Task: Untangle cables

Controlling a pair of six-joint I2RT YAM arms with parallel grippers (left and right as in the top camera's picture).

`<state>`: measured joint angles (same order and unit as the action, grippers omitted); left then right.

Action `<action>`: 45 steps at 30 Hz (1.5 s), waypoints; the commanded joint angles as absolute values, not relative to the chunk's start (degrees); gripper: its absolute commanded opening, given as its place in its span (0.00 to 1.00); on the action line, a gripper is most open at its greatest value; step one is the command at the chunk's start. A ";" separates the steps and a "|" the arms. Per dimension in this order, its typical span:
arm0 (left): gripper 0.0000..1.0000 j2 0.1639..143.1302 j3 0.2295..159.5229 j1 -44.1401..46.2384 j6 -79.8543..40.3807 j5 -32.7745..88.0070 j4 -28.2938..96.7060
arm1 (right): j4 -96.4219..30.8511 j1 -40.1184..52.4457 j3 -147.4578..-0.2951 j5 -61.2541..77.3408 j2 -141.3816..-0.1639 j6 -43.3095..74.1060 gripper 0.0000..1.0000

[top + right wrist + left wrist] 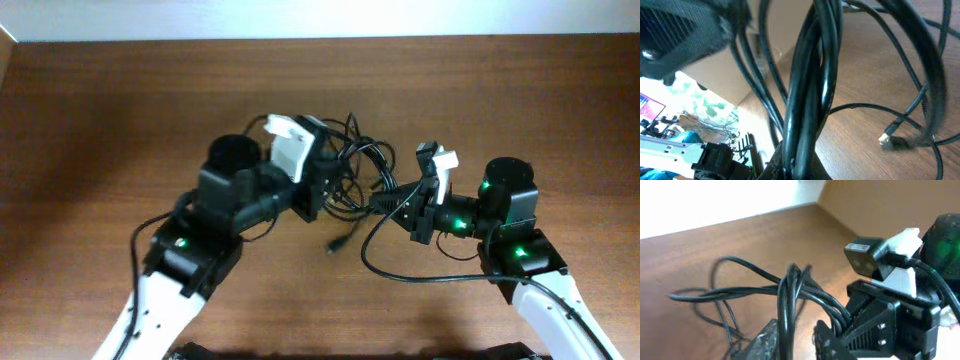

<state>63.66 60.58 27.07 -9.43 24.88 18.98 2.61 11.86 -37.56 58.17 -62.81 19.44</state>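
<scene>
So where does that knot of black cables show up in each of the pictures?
Overhead: the cables sit just above the centre.
Left wrist: cables cross the middle, dropping to the bottom edge.
Right wrist: cables run top to bottom as a thick central bundle.
Shared landmark: the brown wooden table.

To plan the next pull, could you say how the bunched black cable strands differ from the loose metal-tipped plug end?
The bunched black cable strands are several cords clamped in the right gripper; the loose metal-tipped plug end is one cord's tip, free. The bunch is raised; the plug hangs above the wooden table. Both are black.
</scene>
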 commanded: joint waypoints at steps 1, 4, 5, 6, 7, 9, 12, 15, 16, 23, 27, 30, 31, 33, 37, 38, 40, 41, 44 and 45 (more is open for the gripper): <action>0.50 59.20 61.23 24.69 -9.41 25.23 19.14 | 4.32 11.92 -37.85 59.81 -62.61 16.69 0.04; 0.47 56.21 61.23 20.62 -9.39 25.17 19.18 | 4.75 11.92 -37.85 63.59 -62.61 14.17 0.04; 0.46 56.07 61.23 17.80 -9.41 25.21 19.49 | 6.13 11.92 -37.85 71.16 -62.61 9.85 0.04; 0.47 56.12 61.23 16.27 -9.43 25.21 20.14 | 6.98 11.92 -37.85 74.76 -62.61 8.03 0.04; 0.47 56.12 61.23 14.70 -9.41 25.21 21.56 | 9.39 11.92 -37.85 78.65 -62.61 7.25 0.04; 0.41 56.25 61.23 12.51 -9.30 25.21 24.84 | 15.14 11.92 -37.85 83.53 -62.61 7.27 0.04; 0.24 56.34 61.23 11.55 8.51 34.28 30.72 | 19.55 11.92 -37.85 87.02 -62.63 7.31 0.04; 0.54 56.05 61.23 11.55 22.06 41.36 35.83 | 19.53 11.92 -37.85 87.02 -62.63 7.31 0.04; 0.75 55.55 61.23 11.55 22.06 41.15 36.27 | 19.53 11.92 -37.85 87.02 -62.63 7.31 0.04; 0.99 49.36 61.23 11.55 39.03 42.46 48.14 | 19.57 11.92 -37.85 87.33 -64.18 7.31 0.04; 0.99 49.54 61.23 11.55 45.82 43.90 48.49 | 19.49 11.99 -37.85 88.92 -64.18 7.99 0.04; 0.99 49.54 61.23 11.55 48.34 33.17 46.46 | 18.68 12.03 -37.85 88.92 -64.18 7.97 0.04; 0.99 49.67 61.23 11.55 48.36 31.70 45.47 | 18.68 12.03 -37.85 88.92 -64.18 7.97 0.04; 0.99 51.03 61.23 11.57 49.80 31.88 43.40 | 18.70 12.14 -37.85 88.92 -64.16 7.97 0.04; 0.97 57.71 61.23 11.55 55.00 42.15 38.28 | 18.94 17.17 -37.85 88.92 -64.16 7.94 0.04; 0.97 58.89 61.23 11.55 55.02 43.53 36.82 | 18.94 17.93 -37.85 88.92 -64.16 7.94 0.04; 0.96 60.12 61.23 11.55 55.00 44.27 35.11 | 18.92 18.48 -37.85 88.92 -64.16 7.94 0.04; 0.96 60.10 61.23 11.55 55.00 44.49 35.14 | 18.94 18.48 -37.85 88.92 -64.16 7.94 0.04; 0.32 60.10 61.23 11.55 54.96 51.62 35.64 | 18.94 18.48 -37.85 88.90 -64.16 7.94 0.04; 0.07 60.10 61.23 11.55 54.96 53.74 35.83 | 18.94 18.48 -37.85 88.90 -64.16 7.94 0.04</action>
